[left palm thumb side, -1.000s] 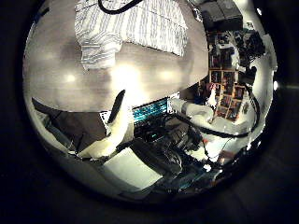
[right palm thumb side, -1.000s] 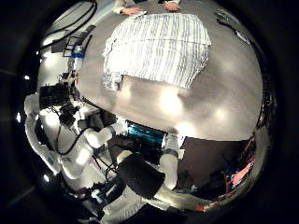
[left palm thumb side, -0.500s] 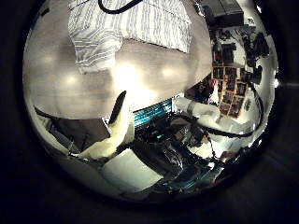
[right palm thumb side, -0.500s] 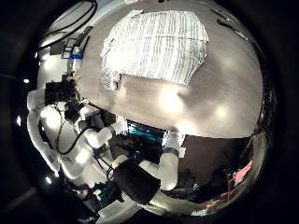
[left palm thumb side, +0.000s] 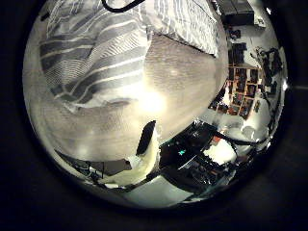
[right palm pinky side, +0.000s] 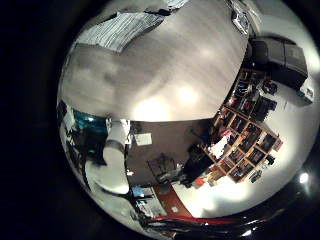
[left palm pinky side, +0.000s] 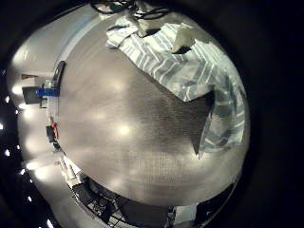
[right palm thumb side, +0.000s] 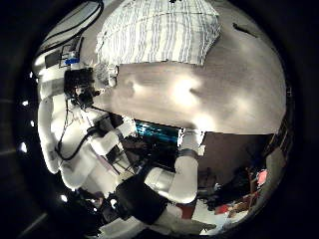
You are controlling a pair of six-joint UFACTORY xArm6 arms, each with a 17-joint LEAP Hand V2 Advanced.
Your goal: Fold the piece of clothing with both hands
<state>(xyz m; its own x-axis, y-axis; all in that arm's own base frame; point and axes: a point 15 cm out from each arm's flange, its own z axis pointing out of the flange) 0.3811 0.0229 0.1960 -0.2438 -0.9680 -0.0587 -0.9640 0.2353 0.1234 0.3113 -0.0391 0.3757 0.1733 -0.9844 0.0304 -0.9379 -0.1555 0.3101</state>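
A striped piece of clothing [left palm thumb side: 96, 58] lies spread flat on the wooden table [left palm thumb side: 178, 77] and fills much of the left thumb side palm view, so it is close under that palm. It also shows in the left little finger side palm view [left palm pinky side: 180, 62]. One straight finger of my left hand [left palm thumb side: 142, 159] shows beside the table's edge, holding nothing. In the right thumb side palm view the clothing [right palm thumb side: 159, 30] lies farther off on the table [right palm thumb side: 199, 90]. My right hand [right palm thumb side: 184, 164] has relaxed fingers and is away from the cloth. The right little finger side palm view shows the clothing's edge [right palm pinky side: 125, 30].
Small items [left palm pinky side: 47, 90] lie near the table's edge, away from the clothing. A dark box [right palm pinky side: 275, 60] and shelves [right palm pinky side: 245, 110] stand in the room beyond the table. Bare tabletop [left palm pinky side: 123, 133] stretches beside the clothing.
The left palm has moved much closer to the clothing, which now fills much of its view. The right palm view has shifted a little; the clothing has not moved.
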